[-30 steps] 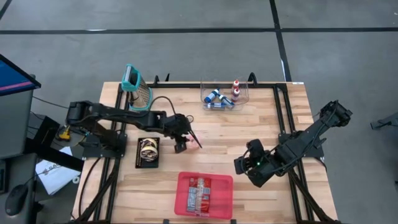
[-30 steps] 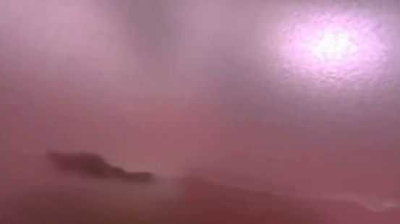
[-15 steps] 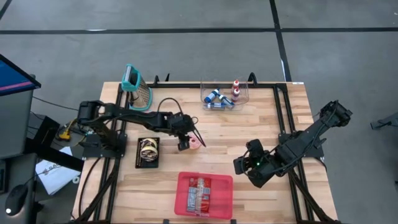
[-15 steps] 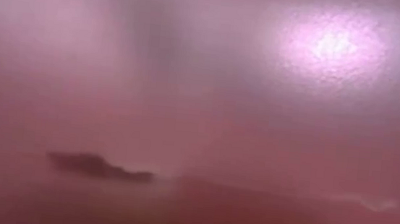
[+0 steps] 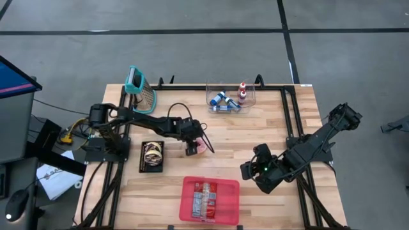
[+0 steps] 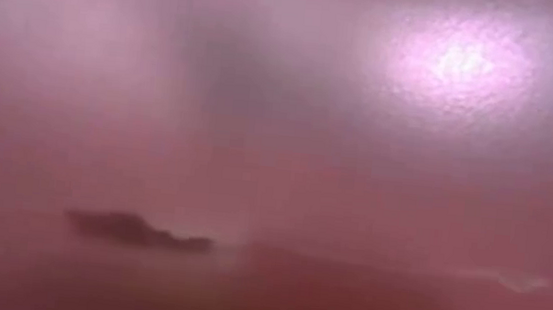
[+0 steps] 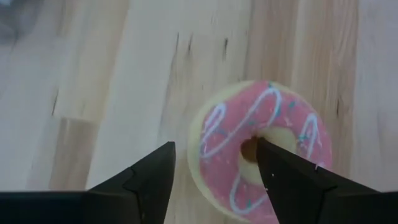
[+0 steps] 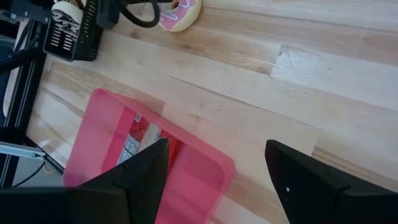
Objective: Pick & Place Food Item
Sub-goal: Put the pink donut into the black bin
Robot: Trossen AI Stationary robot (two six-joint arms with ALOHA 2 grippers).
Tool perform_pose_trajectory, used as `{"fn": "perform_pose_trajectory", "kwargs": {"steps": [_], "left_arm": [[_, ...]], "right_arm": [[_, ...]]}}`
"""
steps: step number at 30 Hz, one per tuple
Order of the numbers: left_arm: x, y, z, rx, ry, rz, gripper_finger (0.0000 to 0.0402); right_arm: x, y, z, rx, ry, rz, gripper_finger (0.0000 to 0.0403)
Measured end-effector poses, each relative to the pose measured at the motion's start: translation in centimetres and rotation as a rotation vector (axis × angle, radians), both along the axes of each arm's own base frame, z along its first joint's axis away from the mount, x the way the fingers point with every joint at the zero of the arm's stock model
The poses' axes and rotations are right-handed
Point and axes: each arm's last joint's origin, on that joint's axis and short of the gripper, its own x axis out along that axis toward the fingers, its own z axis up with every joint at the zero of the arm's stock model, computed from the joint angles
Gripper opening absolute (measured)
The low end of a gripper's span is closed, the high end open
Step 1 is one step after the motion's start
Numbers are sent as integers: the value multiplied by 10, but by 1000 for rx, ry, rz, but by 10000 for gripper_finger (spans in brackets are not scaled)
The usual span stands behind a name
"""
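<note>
The left gripper (image 7: pixel 214 180) has its two dark fingers (image 7: pixel 146 183) spread apart, one on the bare wood and the other over the hole of the pink-frosted ring doughnut with white icing squiggles (image 7: pixel 261 146), so the jaws straddle one side of the ring without squeezing it, and the doughnut lies flat on the light wooden slatted table (image 7: pixel 93 74). From above, that doughnut (image 5: pixel 201 148) sits near the middle of the table (image 5: pixel 268 128), with the left gripper (image 5: pixel 199 144) right over it at the end of a dark arm stretched in from the left edge. Just left of it stands a small black wire basket holding a brown-and-white round item (image 5: pixel 152 156); what that item is I cannot tell. At the near edge, a pink translucent plastic bin with packaged snacks inside (image 5: pixel 209 199) waits, well apart from the doughnut. Over on the right, the right gripper (image 8: pixel 217 168) hangs with its fingers wide apart and nothing between them, looking down over the pink bin (image 8: pixel 143 162) and across to the doughnut (image 8: pixel 180 14) and the black basket (image 8: pixel 69 28); in the overhead view it (image 5: pixel 254 170) sits near the table's right side, between the bin and the frame. At the far edge stand a clear plastic tub with small bottles (image 5: pixel 230 97) and a metal box grater with a teal handle (image 5: pixel 142 89) at the far left. The table-level view shows only a pink blur with a bright spot.
</note>
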Motion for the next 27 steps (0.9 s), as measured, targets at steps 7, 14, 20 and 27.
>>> {"fn": "perform_pose_trajectory", "kwargs": {"steps": [7,14,20,27], "left_arm": [[4,-2,-12,-18,15,-13,213],[5,-1,-16,-24,20,-3,195],[5,2,-16,-56,7,53,150],[5,3,-10,-94,-24,78,117]], "right_arm": [[0,0,0,0,0,1,258],[0,0,0,1,2,2,258],[0,0,0,1,2,2,258],[0,0,0,1,2,2,258]]}}
